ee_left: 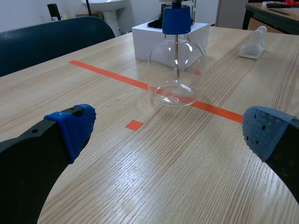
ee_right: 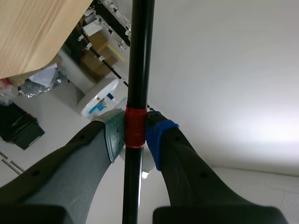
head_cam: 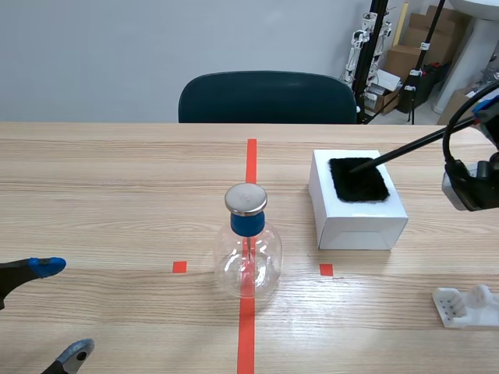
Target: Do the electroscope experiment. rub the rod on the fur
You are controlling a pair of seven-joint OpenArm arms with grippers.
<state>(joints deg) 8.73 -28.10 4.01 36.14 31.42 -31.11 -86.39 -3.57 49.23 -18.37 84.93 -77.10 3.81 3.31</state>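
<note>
- Pale wood tabletop (head_cam: 117, 202) with orange-red tape marks fills the scene view, with a dark chair (head_cam: 265, 97) behind its far edge.
- A clear glass flask (head_cam: 248, 261) stands upright at the middle on the tape line. It has a blue stopper (head_cam: 248, 224) and a metal cap (head_cam: 246, 199).
- To its right sits a white box (head_cam: 355, 226) with a patch of black fur (head_cam: 357, 179) on its top.
- A thin black rod (head_cam: 421, 144) slants down from the right arm, and its tip rests on the fur.
- A small white stand (head_cam: 466, 305) lies near the right edge.
- The left jaws sit low at the near left, with one blue pad (head_cam: 47, 266) showing, well apart from flask and box.
- Left wrist view: the left jaws are spread wide with nothing between the blue pads (ee_left: 77, 123).
- The flask (ee_left: 176, 70) stands ahead of them, and a thin stem (ee_left: 176, 56) hangs inside from the stopper. The box (ee_left: 145, 39) is behind it.
- Right wrist view: the right jaws are clamped on the rod (ee_right: 140, 56) at a red band (ee_right: 134, 126). A grey-green pad (ee_right: 114, 135) presses one side and a blue pad the other.
- The rod runs straight ahead beyond the fingers; its tip and the fur are out of view here.
</note>
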